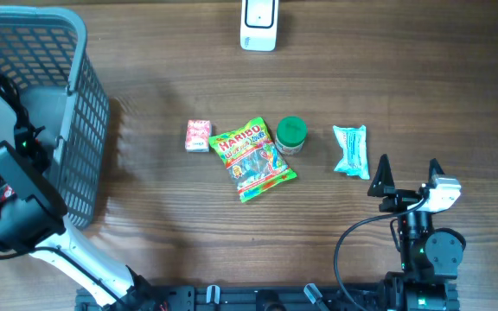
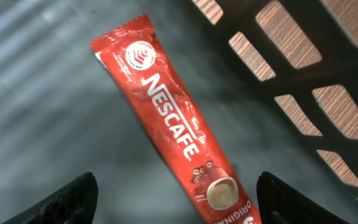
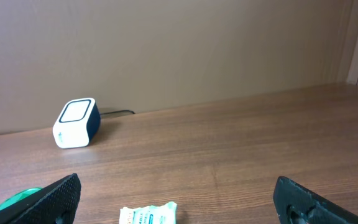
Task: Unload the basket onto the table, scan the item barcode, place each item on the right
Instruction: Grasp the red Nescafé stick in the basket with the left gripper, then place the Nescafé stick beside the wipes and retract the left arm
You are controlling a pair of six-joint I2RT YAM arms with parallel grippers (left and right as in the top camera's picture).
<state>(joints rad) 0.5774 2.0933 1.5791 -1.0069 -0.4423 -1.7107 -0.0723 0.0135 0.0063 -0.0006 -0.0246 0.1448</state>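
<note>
Coffee stick (image 2: 166,118), red with white lettering, lies flat and aslant on the grey floor of the basket (image 1: 89,104), which stands at the far left corner of the table (image 1: 171,69). My left wrist view looks down on it at a slant. The left gripper (image 2: 178,186) hangs just above with its jaws spread wide, one dark fingertip on either side of the stick's lower end. As far as I can see neither tip touches the wrapper, so nothing is held. Through the basket's slotted wall the wood of the table shows. From overhead, my left arm (image 1: 11,194) reaches in over the basket's near side and hides the stick from that camera.

The scanner (image 1: 258,22), a white block with a dark face, sits at the middle of the table's far edge. Four more goods lie in a loose row across the table's middle, left to right: a small pink pack (image 1: 198,136), a bright bag of sweets (image 1: 251,158), a jar with a green lid (image 1: 290,135) touching the bag's upper right corner, and a teal-and-white packet (image 1: 351,150) set a little apart.

The right gripper (image 1: 408,164) waits near the table's near right corner, just beside the teal packet, jaws fully apart and empty, pointed toward the far edge.
</note>
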